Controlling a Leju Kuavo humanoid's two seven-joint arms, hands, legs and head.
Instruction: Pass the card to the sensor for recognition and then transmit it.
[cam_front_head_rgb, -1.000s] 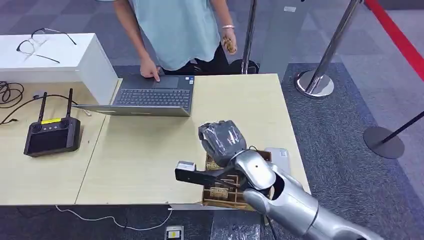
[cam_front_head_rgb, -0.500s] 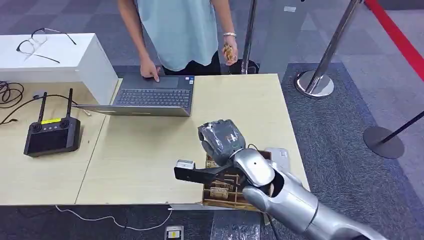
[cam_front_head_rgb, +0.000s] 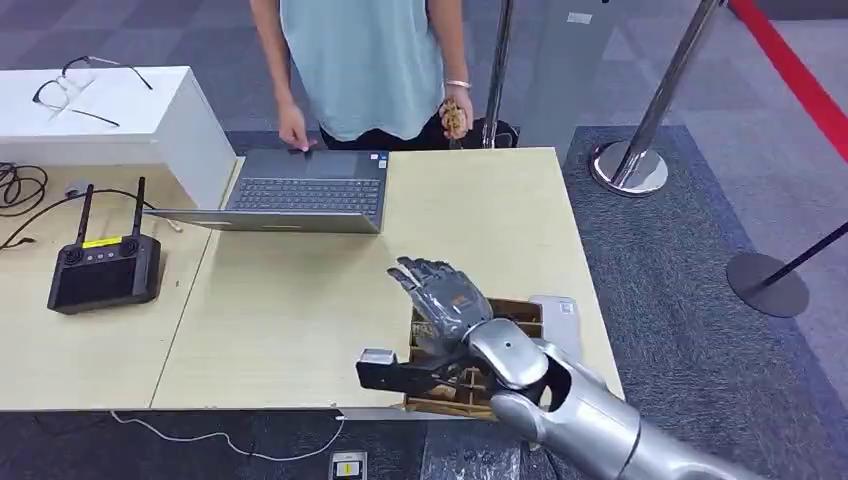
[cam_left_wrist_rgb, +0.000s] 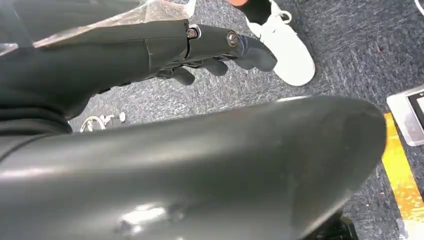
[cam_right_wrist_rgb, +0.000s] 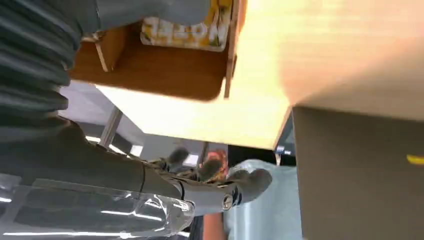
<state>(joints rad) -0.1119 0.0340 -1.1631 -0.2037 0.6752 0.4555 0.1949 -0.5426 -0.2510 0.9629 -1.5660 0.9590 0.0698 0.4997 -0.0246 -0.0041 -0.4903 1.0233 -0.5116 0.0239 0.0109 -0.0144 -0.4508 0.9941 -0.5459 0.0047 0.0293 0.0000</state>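
At the near edge of the light wooden table (cam_front_head_rgb: 290, 310) we find the right hand (cam_front_head_rgb: 440, 300), raised just above a brown wooden card box (cam_front_head_rgb: 478, 400) that sits at that edge. The fingers are stretched out and spread apart, palm turned down, with nothing between them. In the right wrist view the same hand (cam_right_wrist_rgb: 200, 192) shows its dark fingers (cam_right_wrist_rgb: 250, 180) extended and free of any object, and a yellow card (cam_right_wrist_rgb: 185, 27) with printed lettering lies in a compartment of the box. A black bracket with a small grey block (cam_front_head_rgb: 385, 368) projects from the right wrist over the table edge. Just beside the box, on its right, lies a flat grey card sensor (cam_front_head_rgb: 558, 315).

The left hand (cam_left_wrist_rgb: 210, 52) hangs over grey carpet; its dark fingers (cam_left_wrist_rgb: 252, 52) are loosely extended and hold nothing.

Farther left on the table we note a black handheld controller (cam_front_head_rgb: 103, 268) with two antennas. Beyond the middle of the table stands an open laptop (cam_front_head_rgb: 300, 192). Behind it a person in a light blue shirt (cam_front_head_rgb: 365, 60) stands at the far edge, one hand (cam_front_head_rgb: 293, 130) just above the laptop. A white box (cam_front_head_rgb: 120, 120) at the far left carries a pair of glasses (cam_front_head_rgb: 80, 85).
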